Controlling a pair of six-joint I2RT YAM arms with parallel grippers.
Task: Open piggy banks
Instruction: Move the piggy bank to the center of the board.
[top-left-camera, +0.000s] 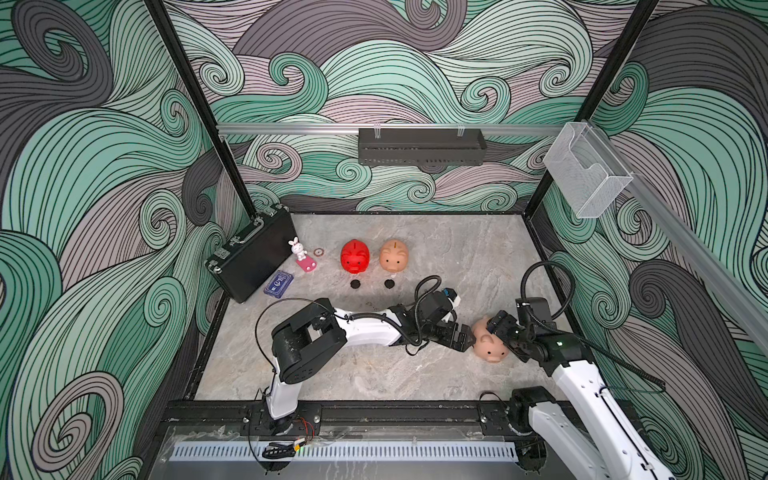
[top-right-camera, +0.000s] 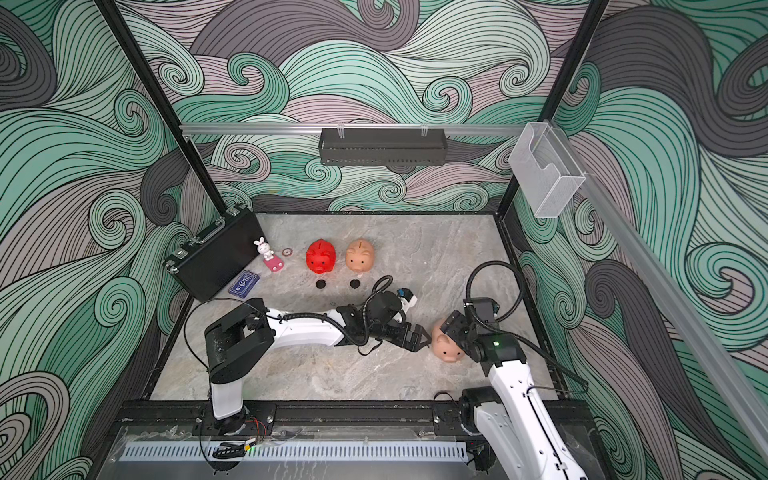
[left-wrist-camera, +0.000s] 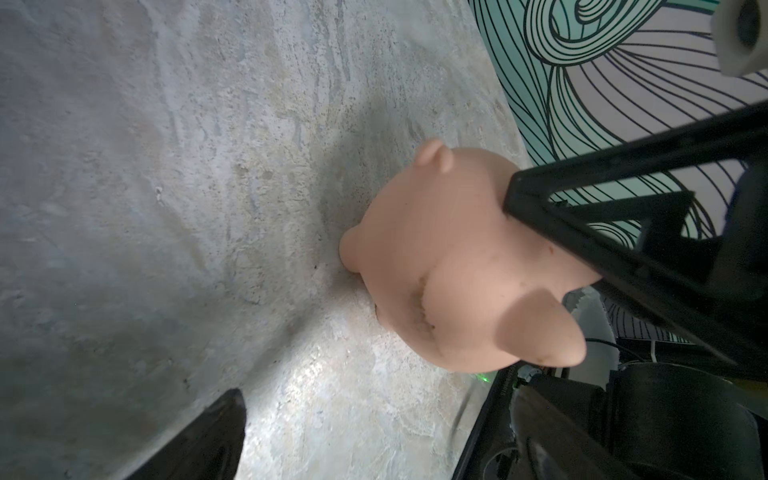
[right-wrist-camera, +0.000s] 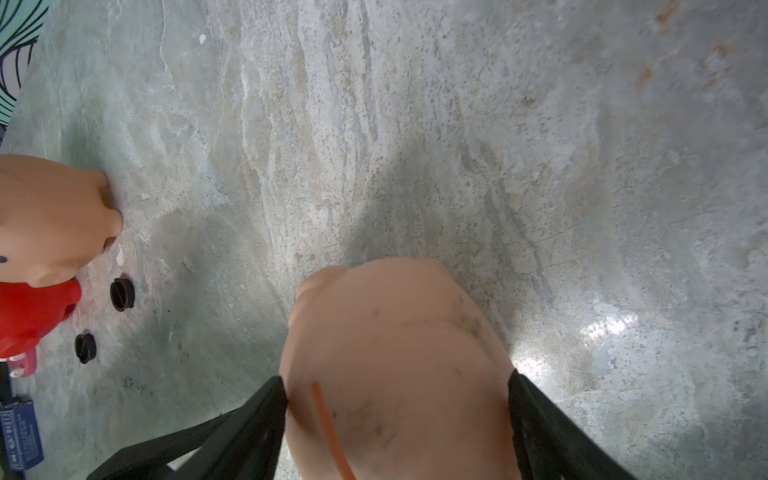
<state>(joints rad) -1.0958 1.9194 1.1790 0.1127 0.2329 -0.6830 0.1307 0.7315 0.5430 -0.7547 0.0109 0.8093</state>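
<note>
Setting: a marbled grey stone-look tabletop (top-left-camera: 374, 374) boxed in by walls printed with green and mauve wave swirls.

Item 1: peach-pink piggy bank (top-left-camera: 490, 343), near the right side of the table, snout toward the camera in both top views. The right gripper (top-left-camera: 505, 332) is closing across its body; the right wrist view shows a black jaw at each flank with the orange coin slot (right-wrist-camera: 330, 428) between them. The left gripper (top-left-camera: 467, 337) stands with jaws spread wide and empty, just beside the pig's flank.

Items 2 and 3: red piggy bank (top-left-camera: 354, 257) and a second peach-pink piggy bank (top-left-camera: 393, 256), side by side toward the back, upright. Two black round plugs (top-left-camera: 355, 284) (top-left-camera: 389, 284) lie loose on the table just in front of them, so these two appear already opened.

Handling, judged: hollow moulded plastic, light, smooth and rounded, likely to slip or rotate under a pinch. Best held across the widest flanks, with the belly turned toward the free gripper so the plug rim can be caught.

Writing: a blue card (top-left-camera: 278, 284) beside the black case (top-left-camera: 253, 257) carries print too small to read. No brand is visible on the pigs.
</note>
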